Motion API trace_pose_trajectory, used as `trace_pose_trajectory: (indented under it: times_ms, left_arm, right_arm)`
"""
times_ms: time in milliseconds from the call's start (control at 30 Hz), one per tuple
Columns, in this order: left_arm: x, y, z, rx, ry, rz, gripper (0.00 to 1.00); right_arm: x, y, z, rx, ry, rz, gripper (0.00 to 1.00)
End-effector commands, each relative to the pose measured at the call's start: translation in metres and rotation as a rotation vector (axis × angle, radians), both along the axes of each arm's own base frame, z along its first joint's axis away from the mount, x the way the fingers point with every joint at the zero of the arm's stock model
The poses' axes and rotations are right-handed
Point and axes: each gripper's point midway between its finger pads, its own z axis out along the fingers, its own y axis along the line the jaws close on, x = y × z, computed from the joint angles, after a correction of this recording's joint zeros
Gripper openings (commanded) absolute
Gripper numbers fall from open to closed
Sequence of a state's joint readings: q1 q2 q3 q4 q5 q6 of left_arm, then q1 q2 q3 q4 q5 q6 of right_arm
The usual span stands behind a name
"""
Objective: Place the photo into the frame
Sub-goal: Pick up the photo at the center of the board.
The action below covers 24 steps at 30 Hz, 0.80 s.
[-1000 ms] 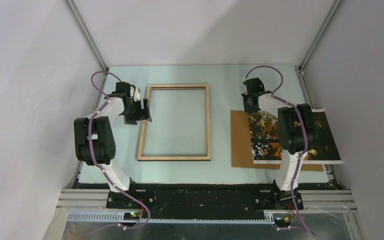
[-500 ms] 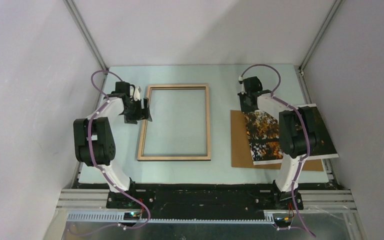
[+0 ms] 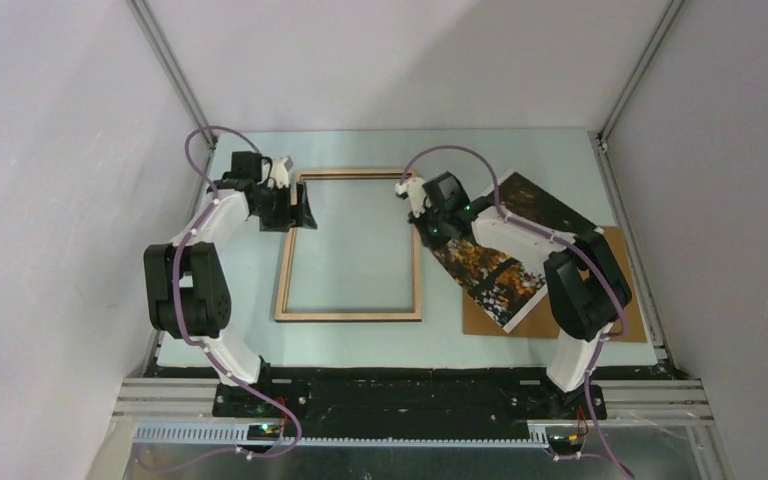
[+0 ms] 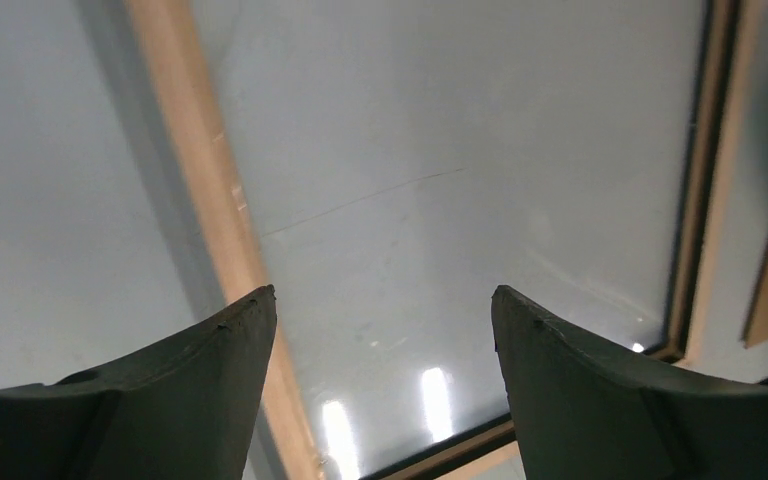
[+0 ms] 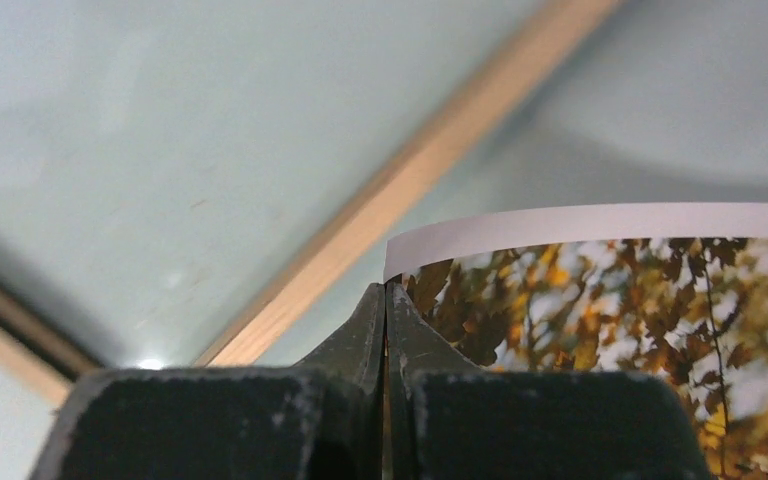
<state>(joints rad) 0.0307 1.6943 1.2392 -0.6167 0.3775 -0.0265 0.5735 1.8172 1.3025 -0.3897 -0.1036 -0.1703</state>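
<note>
- The right pincer [image 5: 387,300] is pinched together on a corner of the photo [image 5: 600,300].
- The photo looks thin, light and bendy, so its edge is the best place to hold.
- It hangs tilted just beside the frame [image 3: 350,316], partly over the brown board [image 3: 630,300].
- The right arm reaches toward the frame; the left pincer [image 4: 382,295] hovers wide apart above it.

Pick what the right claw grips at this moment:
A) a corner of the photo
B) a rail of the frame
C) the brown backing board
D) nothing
A: in the right wrist view the right claw is pinched shut on the white-bordered corner of the photo, and from above the print sits askew over the backing board.
</note>
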Motion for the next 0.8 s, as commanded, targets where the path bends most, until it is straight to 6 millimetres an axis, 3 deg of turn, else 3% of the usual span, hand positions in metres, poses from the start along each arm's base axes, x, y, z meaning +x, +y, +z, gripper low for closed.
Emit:
trace_pose_trajectory:
  times_ms: [0,333,367,400,433,467,500,633,767]
  left_arm:
    - [0.008,-0.051,0.039,-0.12,-0.091,-0.17,0.84]
    - [0.012,-0.176,0.058,-0.422,0.054,-0.36,0.84]
    - [0.012,-0.194,0.068,-0.466,0.072,-0.373,0.84]
    - [0.013,-0.202,0.059,-0.485,0.115,-0.372,0.84]
    - [0.012,-0.218,0.07,-0.525,0.133,-0.385,0.84]
    - [0.013,-0.226,0.062,-0.537,0.167,-0.385,0.84]
    - [0.012,-0.24,0.073,-0.564,0.174,-0.401,0.84]
    - [0.008,-0.279,0.074,-0.618,0.261,-0.415,0.84]
    - [0.0,-0.307,0.063,-0.64,0.35,-0.416,0.84]
  right_arm:
    - [-0.037,0.018,0.029,0.01,-0.069,0.194,0.0]
    - [-0.081,0.005,0.062,0.069,-0.126,0.258,0.0]
    - [-0.085,0.003,0.068,0.079,-0.144,0.261,0.0]
    - [-0.086,0.003,0.071,0.085,-0.159,0.266,0.0]
    - [-0.089,0.002,0.076,0.093,-0.174,0.27,0.0]
    - [-0.09,0.002,0.079,0.099,-0.18,0.272,0.0]
    - [-0.092,0.001,0.084,0.107,-0.192,0.274,0.0]
    - [-0.094,0.001,0.093,0.122,-0.209,0.276,0.0]
    - [-0.097,0.001,0.099,0.14,-0.209,0.275,0.0]
